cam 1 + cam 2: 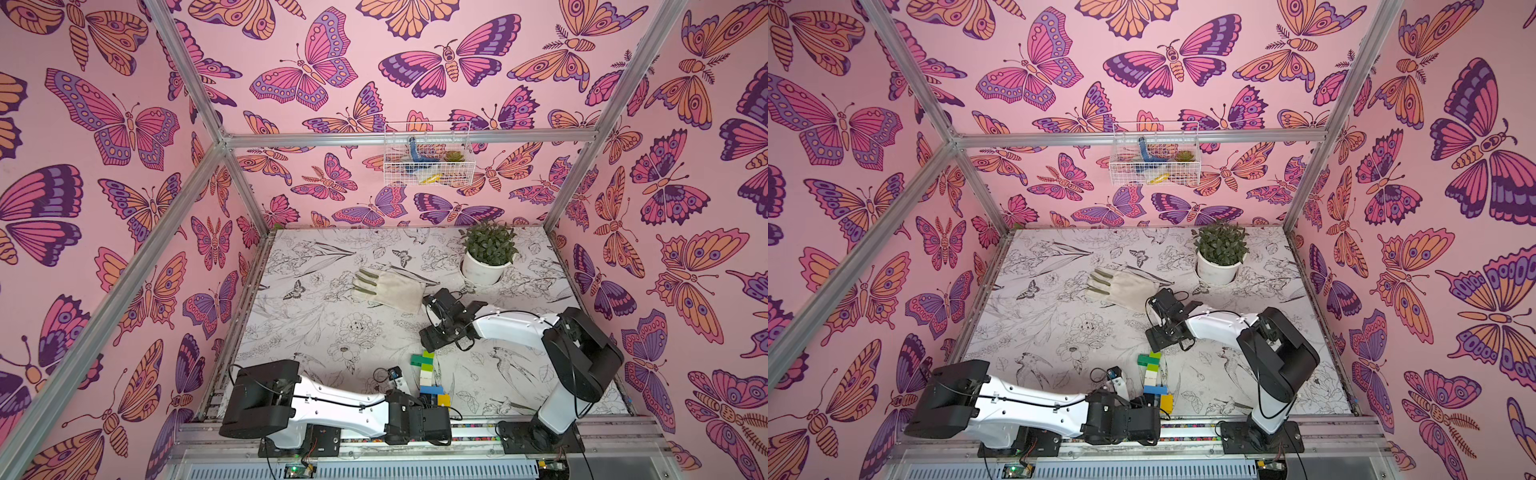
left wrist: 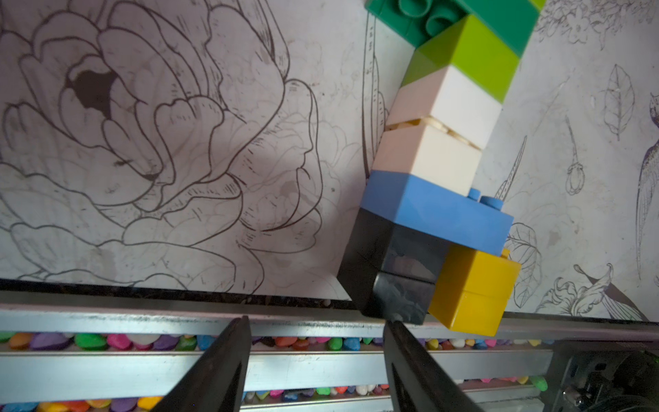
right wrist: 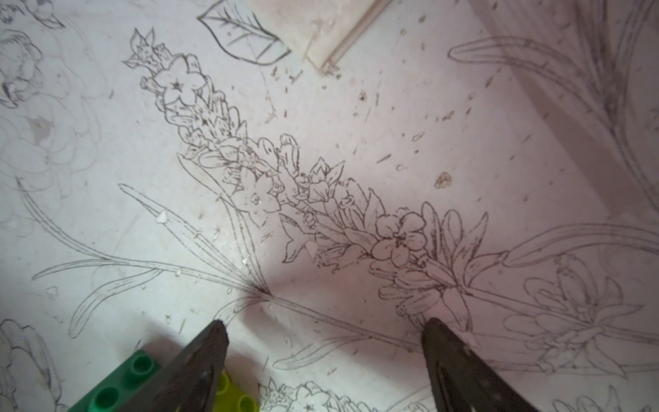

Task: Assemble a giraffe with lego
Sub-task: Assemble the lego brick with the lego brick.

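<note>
Left claw (image 2: 317, 321): at the front edge of the desk (image 1: 332, 291), jaws apart with nothing between them; one tip is just beside the black leg (image 2: 385, 257).
Giraffe (image 1: 428, 380): lies flat on the desk, its legs reaching the front edge by the rail.
Neck: a seam gapes between the two white bricks (image 2: 460, 103).
Right claw (image 3: 326, 323): jaws wide and empty, beside the dark green head (image 3: 117, 381).
Risk: a sideways nudge from the left tip could slide the legs off the edge; lifting by the legs could split the loose neck seam.
</note>
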